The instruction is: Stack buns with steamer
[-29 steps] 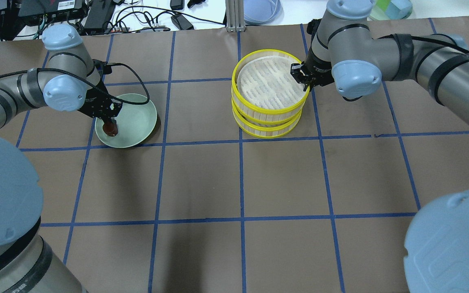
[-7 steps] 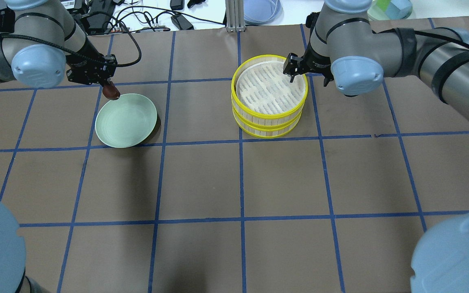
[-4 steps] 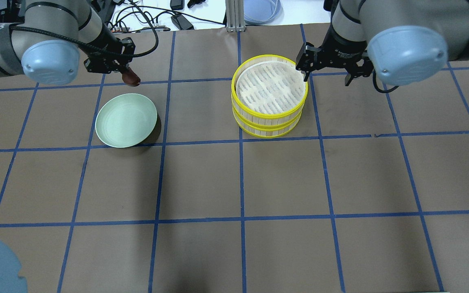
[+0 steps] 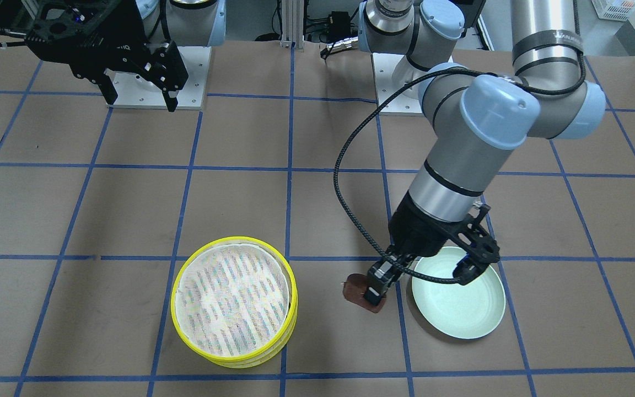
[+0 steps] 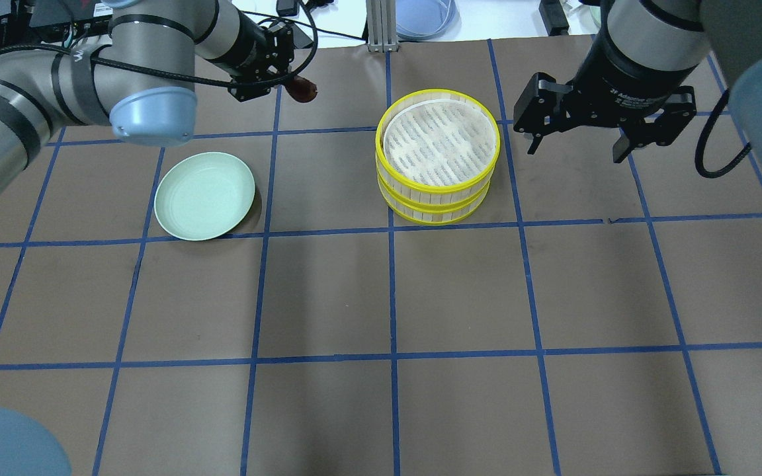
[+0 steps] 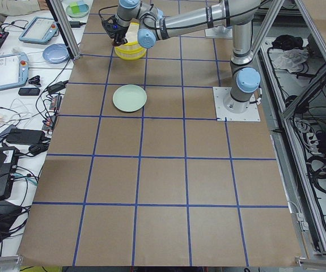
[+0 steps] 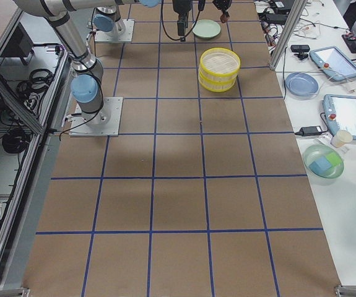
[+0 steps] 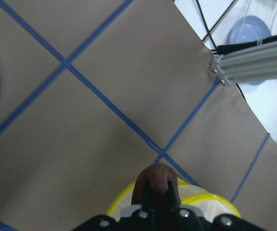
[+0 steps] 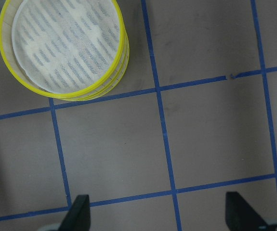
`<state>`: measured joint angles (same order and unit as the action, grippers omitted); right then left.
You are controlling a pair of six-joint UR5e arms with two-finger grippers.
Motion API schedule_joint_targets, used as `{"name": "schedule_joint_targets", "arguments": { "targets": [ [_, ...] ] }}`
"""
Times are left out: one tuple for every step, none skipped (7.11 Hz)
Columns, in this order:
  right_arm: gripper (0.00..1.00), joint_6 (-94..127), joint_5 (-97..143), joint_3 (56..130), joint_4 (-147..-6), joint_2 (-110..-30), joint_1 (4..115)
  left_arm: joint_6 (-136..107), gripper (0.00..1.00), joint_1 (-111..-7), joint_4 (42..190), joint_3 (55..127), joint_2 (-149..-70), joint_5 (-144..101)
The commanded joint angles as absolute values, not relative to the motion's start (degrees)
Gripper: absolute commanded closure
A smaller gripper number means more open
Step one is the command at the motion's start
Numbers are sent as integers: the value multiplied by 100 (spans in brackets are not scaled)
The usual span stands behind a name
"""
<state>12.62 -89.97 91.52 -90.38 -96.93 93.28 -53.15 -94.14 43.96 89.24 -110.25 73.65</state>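
Observation:
The steamer (image 5: 437,190) is two yellow-rimmed tiers stacked in the table's far middle, its top white mesh liner bare; it also shows in the front view (image 4: 235,361) and the right wrist view (image 9: 124,43). My left gripper (image 5: 292,86) is shut on the dark reddish-brown bun (image 5: 304,90) (image 4: 357,291), held in the air left of the steamer, between it and the plate. The left wrist view shows the bun (image 8: 155,180) above a yellow rim. My right gripper (image 5: 576,147) is open and empty, raised to the right of the steamer. The cream-yellow bun is not in view.
The pale green plate (image 5: 204,195) lies empty at the left, also in the front view (image 4: 461,309). An aluminium post (image 5: 376,26), a blue dish (image 5: 424,16) and cables lie beyond the table's far edge.
My left gripper lifted the brown bun off the green plate and carried it up and right toward the steamer. My right gripper left the steamer's rim, rising and moving right.

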Motion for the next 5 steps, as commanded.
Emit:
{"name": "schedule_joint_targets", "arguments": {
  "targets": [
    [0,1231,-9184,8845,-8930,-9529,9334,-6526,100,-9999,3284,8938,-11397,7023],
    [0,1187,-9193,8598,-8930,-9388,9334,-6574,100,-10246,3157,8930,-11565,7031],
    [0,1169,-9202,8544,-8938,-9248,9334,-6574,96,-10422,3147,8938,-11758,6996],
    [0,1160,-9202,8534,-8973,-9220,9334,-6574,87,-10511,3051,8938,-11899,7014],
    [0,1160,-9202,8525,-8982,-9107,9334,-6600,48,-10538,2850,8938,-12013,6979]
  ]
}}
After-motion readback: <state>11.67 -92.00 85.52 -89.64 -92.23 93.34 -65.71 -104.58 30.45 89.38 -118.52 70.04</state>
